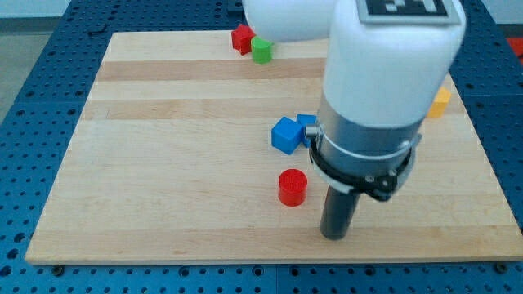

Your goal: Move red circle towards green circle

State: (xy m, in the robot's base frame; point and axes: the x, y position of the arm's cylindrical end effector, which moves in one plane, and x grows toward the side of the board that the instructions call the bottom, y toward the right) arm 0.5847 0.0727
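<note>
Counter edges: the wooden counter (163,163) filled most of the frame, its bottom edge near the view's bottom, a blue pegboard surround (49,49) showing past its left and right edges.
Open room: the counter's left half lay bare.
Arm: a bulky white and grey arm (384,73) came down from the view's top right, ending in a dark rod.
My tip: it (335,235) stood on the counter in the lower right, just right of and a little below the red circle (292,187), apart from it.
Hand: no hand was fitted, so no grip to tell.
Green circle (261,51): near the top edge, touching a red block (242,37) on its left, well apart from the red circle.
Blue blocks: one blue cube (286,135) above the red circle; another blue block (307,124) beside it, partly hidden by the arm.
Yellow block (440,102): at the right edge, half hidden.
</note>
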